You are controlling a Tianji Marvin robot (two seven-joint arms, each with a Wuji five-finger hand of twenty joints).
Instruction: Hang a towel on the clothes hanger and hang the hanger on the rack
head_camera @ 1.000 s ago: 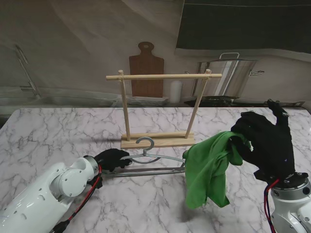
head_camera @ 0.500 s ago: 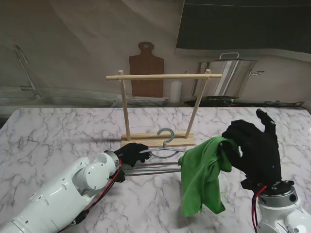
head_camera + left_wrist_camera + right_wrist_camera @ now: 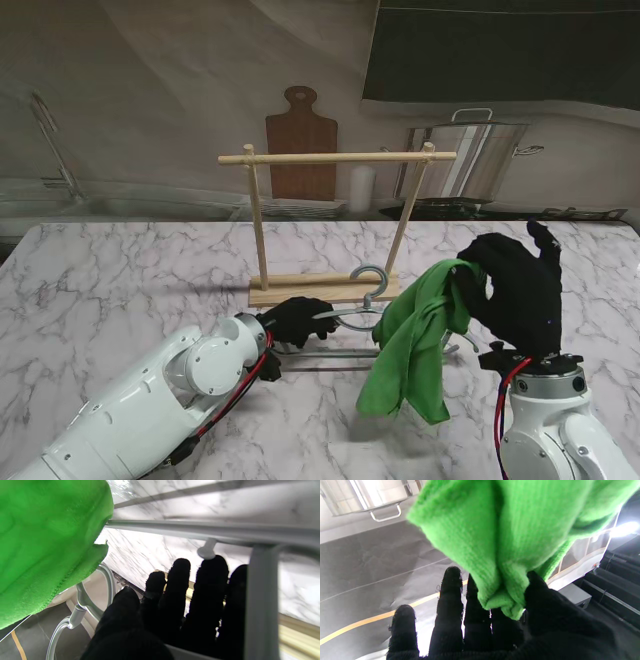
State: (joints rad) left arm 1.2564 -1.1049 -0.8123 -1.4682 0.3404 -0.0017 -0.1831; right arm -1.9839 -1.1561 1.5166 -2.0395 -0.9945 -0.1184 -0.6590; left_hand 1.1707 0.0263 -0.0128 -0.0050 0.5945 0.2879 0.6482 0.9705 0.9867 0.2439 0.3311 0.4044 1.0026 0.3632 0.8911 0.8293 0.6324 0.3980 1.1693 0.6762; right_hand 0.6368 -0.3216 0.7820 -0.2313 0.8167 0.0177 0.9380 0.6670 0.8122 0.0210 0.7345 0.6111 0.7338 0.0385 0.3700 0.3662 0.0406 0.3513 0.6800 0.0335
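My left hand (image 3: 298, 318) is shut on the grey metal hanger (image 3: 345, 320), gripping it by its left end and holding it just off the marble, its hook (image 3: 371, 280) pointing up in front of the rack's base. The green towel (image 3: 415, 335) hangs from my right hand (image 3: 515, 290), which pinches its top between thumb and fingers (image 3: 535, 590). The towel drapes over the hanger's right side, and the right end sticks out past it. In the left wrist view the hanger's bars (image 3: 200, 528) cross above my fingers (image 3: 180, 580) beside the towel (image 3: 45, 542). The wooden rack (image 3: 335, 220) stands behind.
A wooden cutting board (image 3: 300, 150), a white cup (image 3: 361, 188) and a steel pot (image 3: 470, 155) stand along the back counter. A faucet (image 3: 50, 140) rises at the far left. The marble table (image 3: 120, 280) spreads out on both sides of the rack.
My left hand has carried the hanger to the right and tipped its hook upward. My right hand has brought the towel leftward, so the cloth now overlaps the hanger's right side.
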